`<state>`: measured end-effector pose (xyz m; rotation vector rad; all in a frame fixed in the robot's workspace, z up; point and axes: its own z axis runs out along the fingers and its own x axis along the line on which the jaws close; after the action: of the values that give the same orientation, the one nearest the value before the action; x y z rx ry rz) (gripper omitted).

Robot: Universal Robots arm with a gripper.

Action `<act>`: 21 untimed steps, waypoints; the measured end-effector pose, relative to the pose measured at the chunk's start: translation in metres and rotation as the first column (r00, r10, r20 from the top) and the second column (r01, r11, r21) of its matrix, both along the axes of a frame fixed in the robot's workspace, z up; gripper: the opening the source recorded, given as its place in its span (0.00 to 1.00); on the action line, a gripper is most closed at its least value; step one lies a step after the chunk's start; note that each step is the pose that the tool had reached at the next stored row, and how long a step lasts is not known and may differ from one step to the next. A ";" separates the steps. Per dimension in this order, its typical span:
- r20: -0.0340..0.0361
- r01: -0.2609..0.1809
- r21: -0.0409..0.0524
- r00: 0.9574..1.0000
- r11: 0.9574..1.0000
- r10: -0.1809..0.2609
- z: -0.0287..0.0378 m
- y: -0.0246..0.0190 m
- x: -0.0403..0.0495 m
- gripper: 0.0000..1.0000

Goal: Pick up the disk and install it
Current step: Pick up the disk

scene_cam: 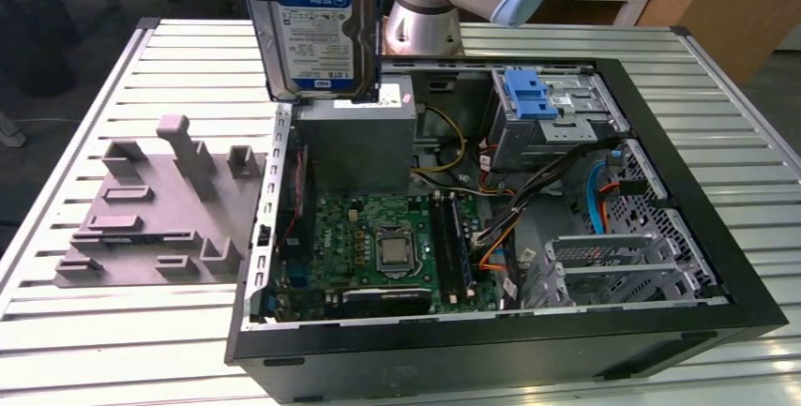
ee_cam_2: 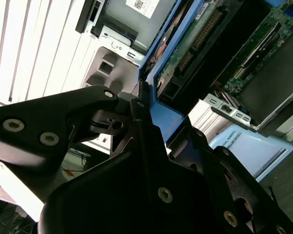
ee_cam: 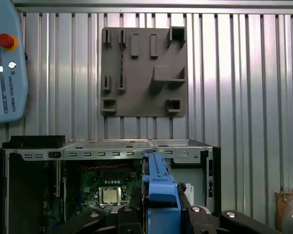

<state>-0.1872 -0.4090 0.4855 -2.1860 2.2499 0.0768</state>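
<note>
Where your black fingers come together, they grip the smooth blue plastic carrier frame of the disk from both sides, as you can see in both wrist views. The second wrist view gives you the disk's underside, a green circuit board inside the blue rim. The exterior view gives you its other face: flat silver-grey metal with a white-and-blue label. There the disk stands on edge, raised above the open black computer case, over the plain grey metal box. The first wrist view looks along the thin blue edge down to the green motherboard. Beyond the case in that view, a matte grey fixture plate with blocky pockets lies on the ribbed metal surface.
</note>
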 end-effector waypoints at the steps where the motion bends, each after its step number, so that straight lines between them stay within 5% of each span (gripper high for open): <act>1: 0.000 0.000 0.000 1.000 1.000 0.000 0.0000 -0.0007 0.0032 0.36; 13: -0.002 0.000 0.000 1.000 1.000 0.000 0.0000 -0.0090 0.0407 0.36; 21: -0.002 0.001 0.000 1.000 1.000 -0.001 -0.0002 -0.0211 0.0456 0.36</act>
<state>-0.1416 -0.4301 0.4853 -2.1852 2.2524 0.0791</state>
